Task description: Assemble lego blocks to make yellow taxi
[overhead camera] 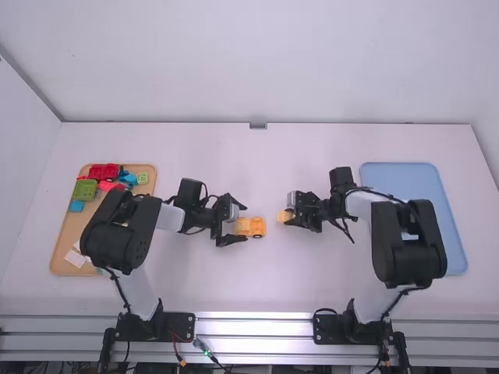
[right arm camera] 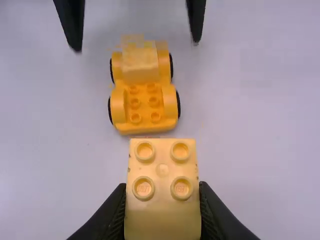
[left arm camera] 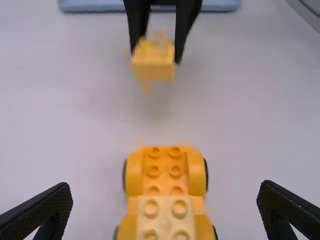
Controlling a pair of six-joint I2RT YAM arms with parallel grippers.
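My left gripper (overhead camera: 232, 221) stands open around the rear part of the yellow car base (overhead camera: 256, 227); in the left wrist view its fingers are wide apart, left gripper (left arm camera: 165, 205), on either side of the base (left arm camera: 165, 175). A paler yellow block (left arm camera: 165, 218) sits on one end of the base, with bare studs on the other end. Just to the right of the car, my right gripper (overhead camera: 290, 216) is shut on a yellow block (overhead camera: 284, 216). From the right wrist, that block (right arm camera: 162, 170) shows four-studded side up between the fingers of the right gripper (right arm camera: 162, 212).
An orange-brown tray (overhead camera: 65, 248) with red, green and blue blocks lies at the left, partly under the left arm. A blue tray (overhead camera: 399, 173) lies at the right, partly under the right arm. White table surface separates the car from the right gripper.
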